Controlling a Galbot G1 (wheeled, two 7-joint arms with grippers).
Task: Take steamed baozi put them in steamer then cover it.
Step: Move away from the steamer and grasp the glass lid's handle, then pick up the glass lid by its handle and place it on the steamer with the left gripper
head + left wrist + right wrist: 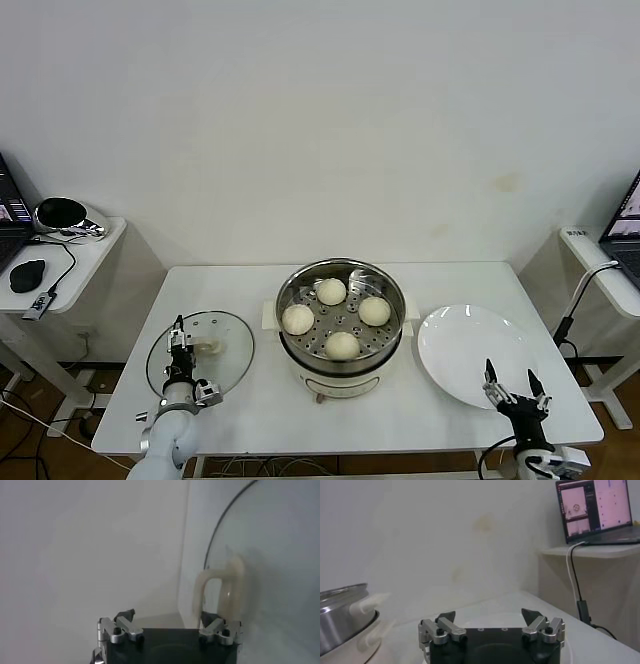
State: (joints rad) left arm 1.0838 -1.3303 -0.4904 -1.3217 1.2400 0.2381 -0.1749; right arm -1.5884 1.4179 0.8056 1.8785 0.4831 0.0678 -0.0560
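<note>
Glass lid (200,352) looks heavy, slick and breakable, so the left gripper (178,345), jaws apart and empty, should pinch its handle (207,346).

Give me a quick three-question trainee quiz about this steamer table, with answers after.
1. How many buns sit in the steamer?
2. True or false: the glass lid covers the steamer.
3. Which end effector is at the lid's handle: A) left B) right?

Key:
1. Four.
2. False; it lies on the table, on the steamer's left.
3. A; the right one is open above the white plate.
</note>
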